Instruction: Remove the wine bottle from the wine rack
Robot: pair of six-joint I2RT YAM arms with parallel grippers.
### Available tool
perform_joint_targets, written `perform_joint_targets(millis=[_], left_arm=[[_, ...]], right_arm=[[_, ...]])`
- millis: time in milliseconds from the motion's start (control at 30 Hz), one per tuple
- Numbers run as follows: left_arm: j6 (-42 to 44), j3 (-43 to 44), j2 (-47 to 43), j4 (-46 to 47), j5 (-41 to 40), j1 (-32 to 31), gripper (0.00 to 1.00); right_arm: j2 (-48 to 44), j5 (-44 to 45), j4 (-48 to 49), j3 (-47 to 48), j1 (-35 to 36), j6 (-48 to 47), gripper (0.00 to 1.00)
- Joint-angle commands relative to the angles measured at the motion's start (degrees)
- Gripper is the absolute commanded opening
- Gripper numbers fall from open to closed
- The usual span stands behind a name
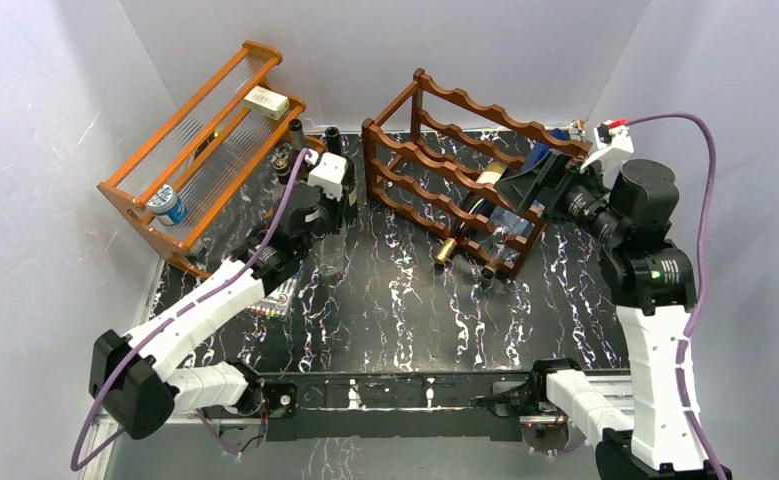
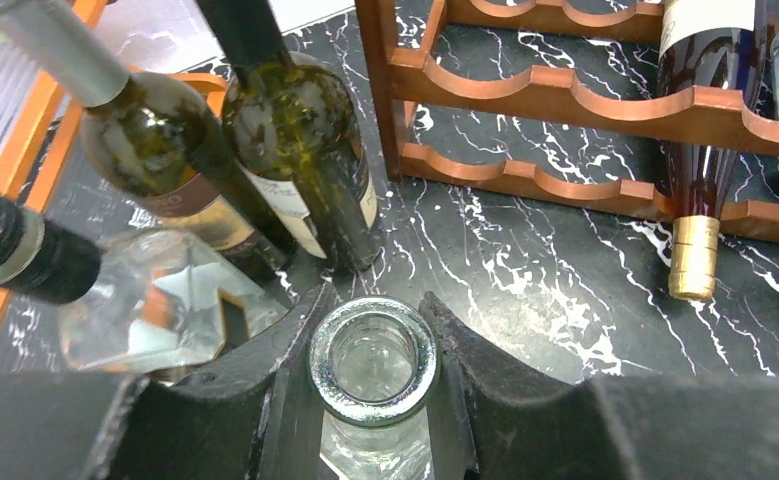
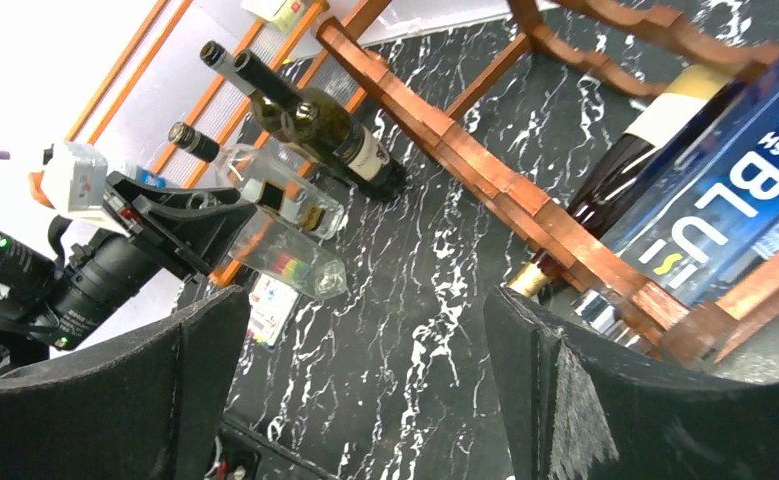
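The dark glass wine bottle [image 1: 473, 212], with its cream label and gold foil cap, lies in a lower tier of the dark reddish-brown wooden wine rack with scalloped rails [image 1: 415, 158], its neck jutting out of the front over the black marbled table [image 1: 395, 290], so the lift-out is not yet done. The right gripper [image 3: 365, 345] hovers at the rack's right end beside a flat blue bottle [image 3: 725, 200], its fingers spread wide with nothing between them. The left gripper [image 2: 373, 372] is clamped on the neck of a clear glass bottle [image 3: 285, 252] among upright dark green bottles [image 2: 305, 130] just left of the rack. The next move probably calls for the left gripper to set the clear bottle down beside the dark green bottles and let go.
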Motion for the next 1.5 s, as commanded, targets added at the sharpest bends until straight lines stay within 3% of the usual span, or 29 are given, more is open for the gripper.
perform_joint_targets(millis=[0, 367, 600, 800, 900, 1033, 1100, 1333, 1467], left_arm=[[-0.9, 5.6, 2.0, 6.1, 2.2, 2.7, 0.0], [-2.1, 1.9, 5.8, 15.4, 9.3, 7.9, 0.0], [1.0, -7.6, 4.2, 24.7, 8.3, 8.4, 0.0], [1.0, -8.5, 5.3, 23.6, 6.3, 8.4, 0.0], [0.4, -8.4, 4.7, 22.4, 5.3, 8.4, 0.18], [-0.3, -8.8, 2.3, 22.1, 4.8, 8.4, 0.64], [-0.6, -9.1, 1.2, 21.9, 5.2, 8.4, 0.76], [-1.3, -8.3, -1.0, 20.4, 6.3, 8.5, 0.98], [-1.2, -8.4, -3.1, 20.6, 7.5, 8.4, 0.98]], right_arm=[[-1.5, 5.2, 1.0, 2.0, -0.3, -3.3, 0.98], [-0.4, 4.4, 0.8, 2.5, -0.2, -1.6, 0.98], [0.9, 4.6, 0.1, 3.2, -0.3, -1.0, 0.98], [2.1, 4.8, 0.6, 2.8, -0.3, 0.2, 0.98], [3.5, 4.0, 0.7, 2.9, -0.3, 1.9, 0.98], [4.8, 2.1, 0.6, 3.3, -0.3, 3.9, 0.98], [4.8, 2.1, 0.7, 2.9, -0.2, 4.3, 0.98], [4.6, 2.4, 0.8, 1.7, -0.3, 4.3, 0.98], [4.9, 2.3, 1.0, 1.5, -0.3, 3.9, 0.98]])
